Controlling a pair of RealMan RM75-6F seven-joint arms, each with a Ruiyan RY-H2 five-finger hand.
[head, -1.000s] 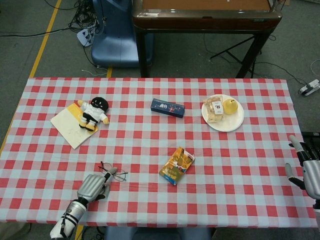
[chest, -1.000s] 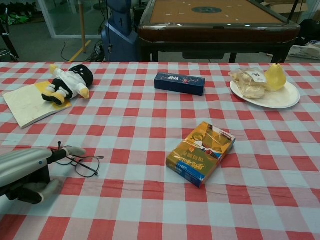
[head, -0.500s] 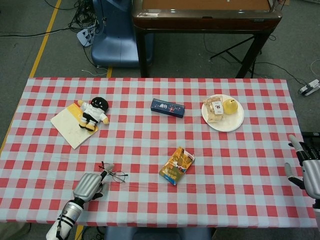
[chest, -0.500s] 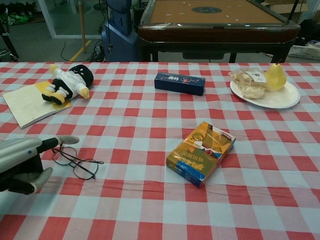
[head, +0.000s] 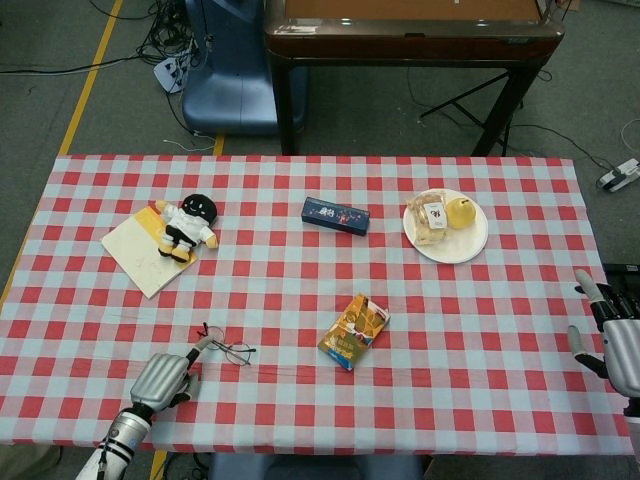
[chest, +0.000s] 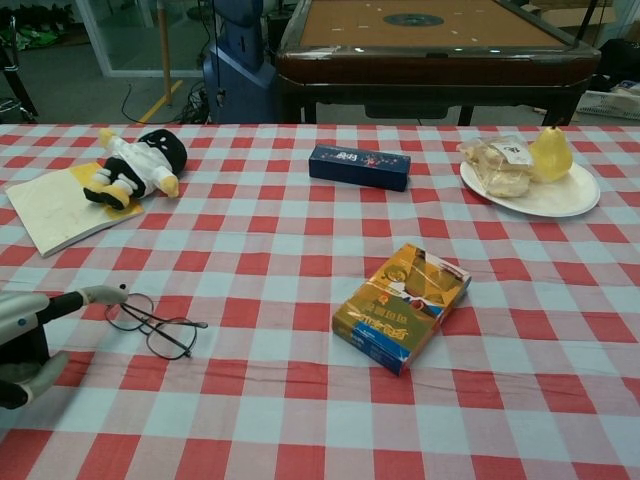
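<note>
Nearest the robot, at the table's front edge, the left hand (chest: 25, 335) lies low on the checked tablecloth (chest: 300, 400) with its fingers apart and nothing in its grasp; one outstretched fingertip ends just beside the thin, dark wire-framed glasses (chest: 155, 322), which lie flat on the cloth with their arms folded in. Off the right edge, the right hand (head: 612, 335) hangs beside the table, fingers spread and holding nothing. Nothing lies between the left hand and the glasses. Further in, near the middle, a glossy orange-and-blue box (chest: 402, 305) lies at a slant. Beyond it sit a slim dark-blue carton (chest: 359, 166), a soft plush doll (chest: 137, 165) resting on a pale notebook (chest: 55, 208), and a round white plate (chest: 560, 197) carrying a yellow pear (chest: 550, 152) and wrapped bread (chest: 497, 165).
</note>
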